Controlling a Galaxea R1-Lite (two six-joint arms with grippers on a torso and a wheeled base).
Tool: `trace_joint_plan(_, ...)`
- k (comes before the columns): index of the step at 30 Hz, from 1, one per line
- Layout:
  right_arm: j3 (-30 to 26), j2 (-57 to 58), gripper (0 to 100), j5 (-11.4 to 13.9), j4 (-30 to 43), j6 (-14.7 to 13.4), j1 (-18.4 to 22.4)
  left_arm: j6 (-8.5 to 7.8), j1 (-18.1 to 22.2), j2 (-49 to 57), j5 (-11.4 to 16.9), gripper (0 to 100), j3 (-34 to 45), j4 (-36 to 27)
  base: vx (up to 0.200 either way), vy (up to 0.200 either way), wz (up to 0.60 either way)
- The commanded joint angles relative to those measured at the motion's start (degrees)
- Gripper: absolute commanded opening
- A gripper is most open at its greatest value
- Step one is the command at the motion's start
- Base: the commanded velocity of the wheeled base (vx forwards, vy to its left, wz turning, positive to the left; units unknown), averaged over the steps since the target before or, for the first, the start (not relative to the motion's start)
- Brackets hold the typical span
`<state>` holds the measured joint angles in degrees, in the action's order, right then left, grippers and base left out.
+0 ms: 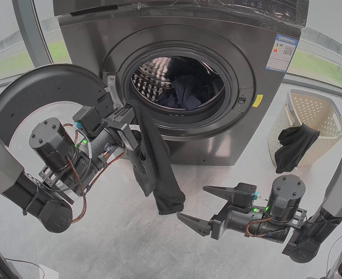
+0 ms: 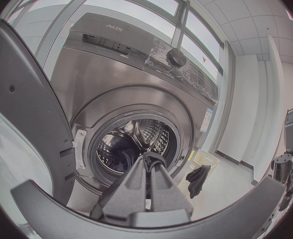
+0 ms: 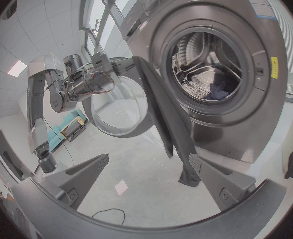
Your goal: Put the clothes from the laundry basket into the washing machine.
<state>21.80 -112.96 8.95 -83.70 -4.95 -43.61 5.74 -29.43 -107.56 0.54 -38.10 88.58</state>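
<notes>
My left gripper [image 1: 130, 112] is shut on a long black garment [image 1: 155, 163] that hangs down to just above the floor, by the lower left rim of the washing machine's [image 1: 217, 31] open drum [image 1: 178, 84]. The left wrist view has its fingers [image 2: 133, 183] pinching the cloth [image 2: 153, 157] in front of the opening. Dark blue clothes [image 1: 182, 93] lie inside the drum. My right gripper [image 1: 191, 202] stands open low over the floor, right beside the garment's [image 3: 163, 110] lower end, nothing between its fingers [image 3: 93, 170]. The white laundry basket [image 1: 314, 113] stands at the right, another black garment [image 1: 293, 146] draped over its rim.
The round machine door [image 1: 35, 93] stands swung open to the left, close behind my left arm. Pale tiled floor [image 1: 132, 233] lies open in front of the machine. Windows run behind the machine and the basket.
</notes>
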Motion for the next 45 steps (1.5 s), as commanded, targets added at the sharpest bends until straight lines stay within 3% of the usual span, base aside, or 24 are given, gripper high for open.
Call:
trace_joint_plan(1, 4.13, -3.32, 100, -0.33, -0.15, -0.76, -3.42, -0.03, -0.02, -0.11, -0.10, 0, -0.22, 0.02, 0.000, 0.000, 0.00)
trace_joint_plan(7, 7.82, -7.28, 100, -1.48, -1.20, -1.03, -5.26, -0.03, -0.72, -0.37, -0.45, 0, -0.49, 0.02, 0.000, 0.000, 0.00)
trace_joint_plan(17, 18.81, -15.19, 100, -1.48, -0.94, -0.94, -4.29, -0.03, -0.72, -0.02, -0.45, 0, -0.66, 0.02, 0.000, 0.000, 0.00)
trace_joint_plan(25, 29.80, -22.57, 100, -1.48, -0.15, -0.41, -0.69, 0.06, -0.81, -0.02, -0.45, 0, -1.02, 0.02, 0.000, 0.000, 0.00)
trace_joint_plan(39, 39.38, -27.75, 100, -1.57, 1.35, 0.03, 2.47, 0.06, -0.81, -0.02, -0.36, 0, -1.02, 0.02, 0.000, 0.000, 0.00)
trace_joint_plan(40, 39.99, -28.02, 0, -1.57, 1.35, 0.03, 2.56, 0.06, -0.81, -0.02, -0.36, 0, -1.02, 0.02, 0.000, 0.000, 0.00)
trace_joint_plan(45, 42.01, -28.11, 0, -1.92, 1.35, 0.03, 2.30, 0.06, -0.81, -0.11, -0.36, 0, -1.02, 0.02, 0.000, 0.000, 0.00)
